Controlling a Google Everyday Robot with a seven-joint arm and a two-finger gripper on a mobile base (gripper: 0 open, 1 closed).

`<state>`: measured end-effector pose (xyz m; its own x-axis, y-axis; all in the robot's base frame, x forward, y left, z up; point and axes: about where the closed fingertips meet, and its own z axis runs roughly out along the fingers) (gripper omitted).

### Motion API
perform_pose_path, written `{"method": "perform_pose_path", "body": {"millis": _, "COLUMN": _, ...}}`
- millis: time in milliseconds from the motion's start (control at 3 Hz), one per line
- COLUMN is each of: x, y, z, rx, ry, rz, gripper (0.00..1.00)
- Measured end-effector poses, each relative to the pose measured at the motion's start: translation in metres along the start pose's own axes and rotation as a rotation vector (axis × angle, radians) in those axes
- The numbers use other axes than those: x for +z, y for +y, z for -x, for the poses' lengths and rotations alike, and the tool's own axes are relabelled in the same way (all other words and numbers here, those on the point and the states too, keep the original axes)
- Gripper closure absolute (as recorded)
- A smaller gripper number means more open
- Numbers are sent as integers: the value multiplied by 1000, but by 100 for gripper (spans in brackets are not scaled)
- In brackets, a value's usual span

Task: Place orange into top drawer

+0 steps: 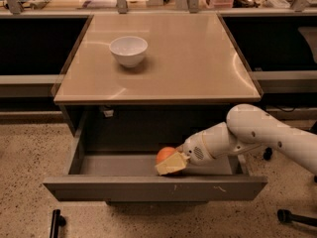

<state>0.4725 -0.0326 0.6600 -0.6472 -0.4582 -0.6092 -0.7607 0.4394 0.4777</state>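
The top drawer (148,187) is pulled open below the tan counter; its grey front panel has small white scuffs. The orange (165,155) sits low inside the drawer, near the middle. My gripper (171,163) reaches in from the right on the white arm (257,133). Its pale fingers (170,165) are opening around the orange, covering its lower right side. I cannot tell whether the orange rests on the drawer floor.
A white bowl (128,50) stands on the counter top (198,58) at the back left. Dark shelves flank the cabinet on both sides. Speckled floor lies in front, with black base parts (55,223) at the lower left and lower right (292,216).
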Motion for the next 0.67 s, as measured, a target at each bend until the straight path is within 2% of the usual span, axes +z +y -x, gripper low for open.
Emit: {"method": "perform_pose_path", "body": {"millis": 667, "x": 0, "y": 0, "z": 0, "rx": 0, "ry": 0, "rz": 0, "gripper": 13}}
